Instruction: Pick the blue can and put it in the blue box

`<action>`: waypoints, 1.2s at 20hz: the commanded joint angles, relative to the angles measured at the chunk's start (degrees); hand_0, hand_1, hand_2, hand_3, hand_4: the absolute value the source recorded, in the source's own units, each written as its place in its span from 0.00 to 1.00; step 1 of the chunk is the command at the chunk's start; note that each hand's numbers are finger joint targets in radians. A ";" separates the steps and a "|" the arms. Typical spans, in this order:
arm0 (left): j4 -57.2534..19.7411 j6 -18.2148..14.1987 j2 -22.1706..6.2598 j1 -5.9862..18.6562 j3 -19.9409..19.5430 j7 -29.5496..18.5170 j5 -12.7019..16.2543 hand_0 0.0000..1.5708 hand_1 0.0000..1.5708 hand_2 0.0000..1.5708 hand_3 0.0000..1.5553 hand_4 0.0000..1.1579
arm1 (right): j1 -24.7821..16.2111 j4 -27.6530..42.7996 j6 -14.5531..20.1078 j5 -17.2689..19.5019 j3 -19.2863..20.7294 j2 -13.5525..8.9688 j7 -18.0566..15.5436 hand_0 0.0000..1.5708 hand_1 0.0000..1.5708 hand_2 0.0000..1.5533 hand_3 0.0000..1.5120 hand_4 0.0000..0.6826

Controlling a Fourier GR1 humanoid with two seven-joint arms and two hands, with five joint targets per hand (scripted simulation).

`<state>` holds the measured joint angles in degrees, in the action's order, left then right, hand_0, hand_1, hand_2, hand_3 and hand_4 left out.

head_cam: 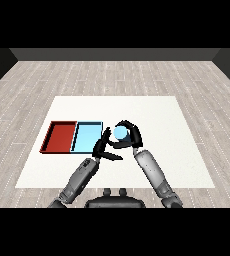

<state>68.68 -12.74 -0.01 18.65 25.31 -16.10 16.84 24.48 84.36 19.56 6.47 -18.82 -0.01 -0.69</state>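
White table [157,150]; right robot hand [130,134] curls round blue can [120,132], axis unclear.

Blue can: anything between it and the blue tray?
Only the left hand, open, sits by the tray's right edge, on the line from the blue can, held in the right hand, to the light blue tray.
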 commanded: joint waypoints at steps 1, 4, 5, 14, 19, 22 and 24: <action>2.99 1.43 -0.16 -0.40 -2.57 2.41 -1.02 0.00 0.00 0.00 0.00 0.00 | 5.15 -2.90 3.90 -1.86 -3.67 0.01 2.00 0.95 0.95 0.94 0.93 0.89; -0.61 -0.72 0.01 2.36 1.14 0.24 0.97 0.00 0.00 0.00 0.00 0.00 | 3.21 -0.69 1.88 -1.23 -3.15 0.01 1.18 0.94 0.94 0.94 0.93 0.89; 0.05 0.38 0.01 0.35 0.06 0.22 0.15 0.00 0.00 0.00 0.00 0.00 | 0.84 3.83 -4.20 -0.66 2.15 -0.83 2.37 0.93 0.93 0.94 0.93 0.91; -4.48 -0.94 0.01 1.19 3.53 -5.37 2.86 0.00 0.00 0.00 0.00 0.00 | -0.56 -0.37 2.11 -7.36 -2.72 0.00 -2.84 0.92 0.92 0.94 0.91 0.88; -6.37 2.19 0.01 4.24 1.39 -5.64 5.20 0.00 0.00 0.00 0.00 0.00 | 1.53 -5.53 5.48 -12.14 -5.60 0.01 -7.93 0.92 0.92 0.93 0.92 0.88; -3.69 -2.79 0.01 5.01 4.24 -1.42 4.18 0.00 0.00 0.00 0.00 0.17 | 2.41 -2.56 9.48 -13.04 -10.92 0.01 -4.46 0.93 0.93 0.94 0.92 0.87; -4.44 -6.84 0.01 6.38 6.82 1.40 6.38 0.00 0.00 0.00 0.00 0.36 | 2.01 -5.91 7.31 -15.74 -7.53 0.01 -8.91 0.94 0.94 0.94 0.92 0.87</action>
<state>63.55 -15.46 -0.01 23.64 29.86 -19.16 22.48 26.07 79.71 27.24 -6.60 -27.20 -0.01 -7.65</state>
